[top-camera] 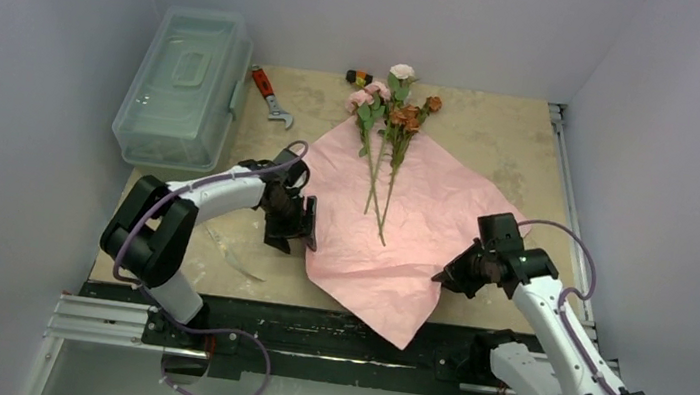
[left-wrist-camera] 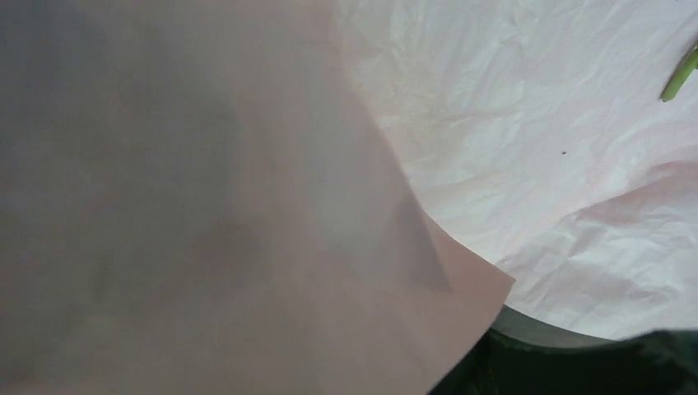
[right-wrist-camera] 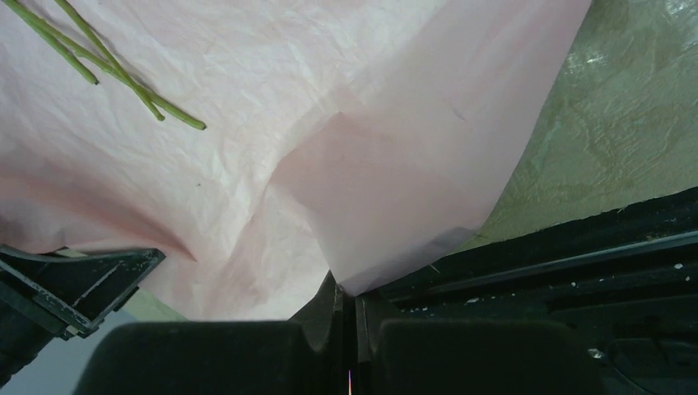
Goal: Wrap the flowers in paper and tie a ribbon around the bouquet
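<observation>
The pink paper (top-camera: 393,223) lies spread like a diamond on the table, its near corner hanging over the front edge. The flowers (top-camera: 387,122) lie loose on its far half, with the blooms past the far corner and the stems (right-wrist-camera: 107,74) pointing toward me. My right gripper (right-wrist-camera: 350,292) is shut on the paper's right edge, which rises in a fold (right-wrist-camera: 411,189). My left gripper (top-camera: 290,222) is at the paper's left edge. A lifted flap (left-wrist-camera: 206,206) covers most of the left wrist view and hides the fingers. I cannot pick out the ribbon in any view.
A clear plastic lidded box (top-camera: 183,86) stands at the far left. A red-handled wrench (top-camera: 270,95) lies beside it, and a small black and orange object (top-camera: 358,78) lies near the blooms. A black rail (top-camera: 308,339) runs along the table's near edge.
</observation>
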